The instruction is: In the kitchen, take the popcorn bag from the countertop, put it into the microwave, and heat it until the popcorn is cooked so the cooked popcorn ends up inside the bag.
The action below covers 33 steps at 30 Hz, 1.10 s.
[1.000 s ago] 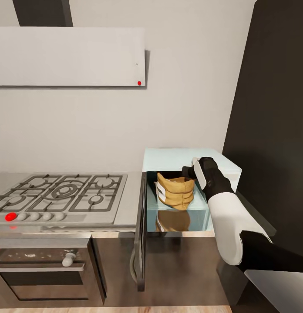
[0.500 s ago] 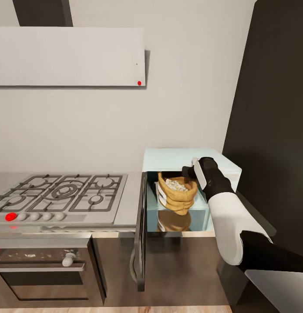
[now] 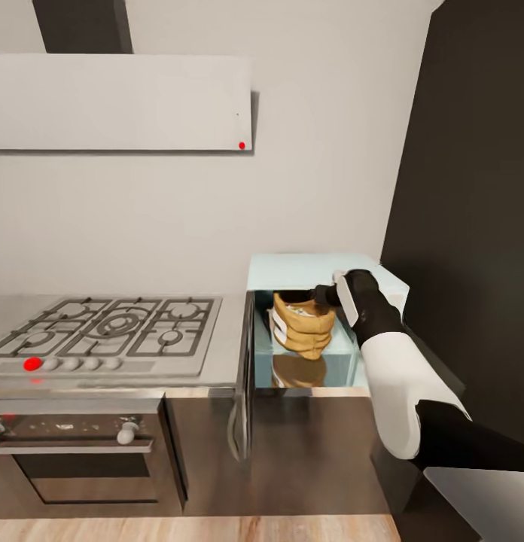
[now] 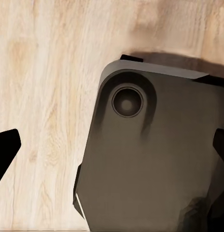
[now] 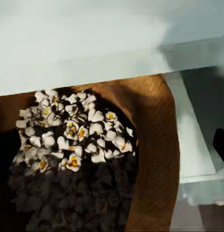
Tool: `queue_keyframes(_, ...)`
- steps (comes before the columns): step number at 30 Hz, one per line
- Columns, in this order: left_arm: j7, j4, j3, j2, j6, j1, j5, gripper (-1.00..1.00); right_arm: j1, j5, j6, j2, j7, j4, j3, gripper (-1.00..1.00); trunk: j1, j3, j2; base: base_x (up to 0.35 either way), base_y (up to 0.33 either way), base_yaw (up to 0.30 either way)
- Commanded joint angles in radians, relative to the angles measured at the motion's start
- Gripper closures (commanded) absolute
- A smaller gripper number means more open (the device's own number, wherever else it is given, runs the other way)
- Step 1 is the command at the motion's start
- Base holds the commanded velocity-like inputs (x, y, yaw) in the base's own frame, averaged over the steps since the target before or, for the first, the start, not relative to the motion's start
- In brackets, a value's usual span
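The pale mint microwave stands on the grey countertop with its door swung wide open. Inside it sits the tan popcorn bag, upright, its white label facing left. In the right wrist view the bag holds white popped popcorn over darker kernels. My right gripper hovers at the bag's top rim inside the cavity; its fingers stand wide apart in the right wrist view, open, around the bag's mouth. My left gripper is open and points down at the wood floor.
A gas hob with a red knob lies left of the microwave, an oven below it, a white hood above. A tall dark cabinet walls in the right side. The robot's grey base sits under the left gripper.
White popcorn appeared in the bag's mouth between one second ago and half a second ago. The head camera has since shifted, moving the whole picture. My right gripper stays at the bag's rim.
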State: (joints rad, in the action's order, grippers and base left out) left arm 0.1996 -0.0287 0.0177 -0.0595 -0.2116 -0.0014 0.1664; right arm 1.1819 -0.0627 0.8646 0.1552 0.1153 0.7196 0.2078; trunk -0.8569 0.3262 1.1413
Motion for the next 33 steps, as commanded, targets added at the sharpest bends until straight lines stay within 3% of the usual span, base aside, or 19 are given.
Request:
queue_keyframes(1, 0.001, 0.000, 0.001, 0.000, -0.003, 0.000, 0.005, -1.00, 0.001, -0.005, 0.018, 0.003, -0.002, 0.042, 0.005, -1.00, 0.001, 0.001, 0.001, -0.343, 0.000, 0.000)
queue_keyframes(3, 0.001, 0.000, 0.001, 0.000, -0.003, 0.000, 0.005, -1.00, 0.001, -0.005, 0.073, 0.005, -0.001, 0.081, 0.006, -1.00, 0.001, 0.001, 0.001, -0.345, 0.000, 0.000)
queue_keyframes(6, 0.001, 0.000, 0.001, 0.000, -0.003, 0.000, 0.005, -1.00, 0.001, -0.006, 0.096, 0.005, -0.002, 0.107, 0.008, -1.00, 0.001, 0.001, 0.001, -0.346, 0.000, 0.000)
queue_keyframes(9, 0.001, 0.000, 0.001, 0.000, -0.003, 0.000, 0.005, -1.00, 0.001, -0.001, 0.128, 0.011, -0.002, 0.217, 0.008, -1.00, 0.001, 0.001, 0.001, -0.346, 0.000, 0.000)
queue_keyframes(15, 0.001, 0.000, 0.001, 0.000, -0.003, 0.000, 0.005, -1.00, -0.009, -0.002, 0.159, 0.007, -0.002, 0.229, 0.008, -1.00, 0.001, 0.001, 0.001, -0.346, 0.000, 0.000)
queue_keyframes(20, 0.002, 0.000, 0.001, 0.000, -0.003, 0.000, 0.005, -1.00, -0.075, -0.006, 0.151, 0.001, -0.002, 0.228, 0.009, -1.00, 0.001, 0.001, 0.001, -0.346, 0.000, 0.000)
queue_keyframes(28, 0.001, 0.000, 0.001, 0.000, -0.003, 0.000, 0.005, -1.00, -0.116, -0.001, 0.139, 0.006, -0.002, 0.225, 0.008, -1.00, 0.001, 0.001, 0.001, -0.238, 0.000, 0.000)
queue_keyframes(31, 0.001, 0.000, 0.001, 0.000, -0.003, 0.000, 0.005, -1.00, -0.159, -0.001, 0.092, 0.012, -0.009, 0.210, -0.002, -1.00, 0.001, 0.001, 0.001, -0.016, 0.000, 0.000)
queue_keyframes(33, 0.001, 0.000, 0.001, 0.000, -0.003, 0.000, 0.004, -1.00, -0.177, 0.000, 0.056, 0.013, -0.050, 0.181, -0.025, -1.00, 0.001, 0.001, 0.001, -0.003, 0.000, 0.000)
